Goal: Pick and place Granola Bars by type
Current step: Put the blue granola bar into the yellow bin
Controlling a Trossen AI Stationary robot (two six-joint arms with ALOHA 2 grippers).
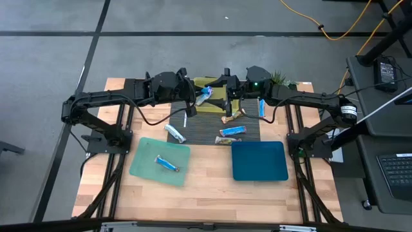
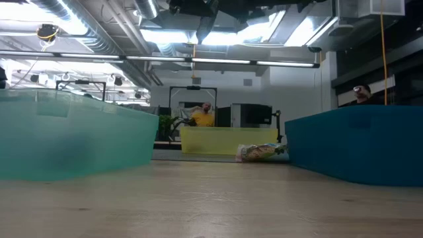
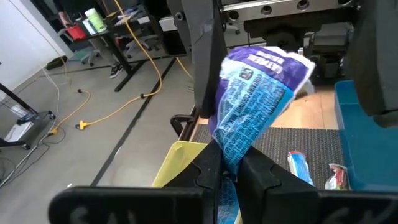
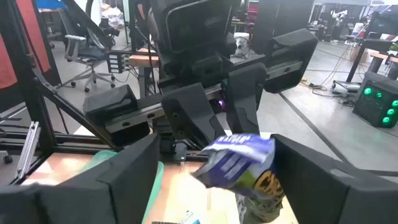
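My left gripper (image 1: 195, 98) is shut on a blue granola bar (image 1: 204, 96), held in the air over the far middle of the table. It also shows in the left wrist view (image 3: 229, 175). My right gripper (image 1: 226, 98) faces it from the right and is open. Its two fingers (image 4: 124, 180) stand on either side of the bar's free end (image 4: 239, 163) without touching it. Another blue bar (image 1: 167, 164) lies in the light green tray (image 1: 145, 169). Several bars lie on the dark mat (image 1: 206, 125): silvery (image 1: 175, 133), blue (image 1: 232, 131), tan (image 1: 233, 116). My left gripper pinches the blue bar's near end (image 3: 225, 155) between its two fingers. The fingers come about level from the table's left side and lie along the bar. The bar sticks out past the fingertips toward my right gripper, lifted clear of the table.
A dark blue tray (image 1: 277, 173) sits at the near right, next to the green one. A yellow tray (image 1: 201, 81) stands at the far edge of the mat. A thin white stick (image 1: 185, 120) lies on the mat's left. One more blue bar (image 1: 262, 107) lies under my right arm.
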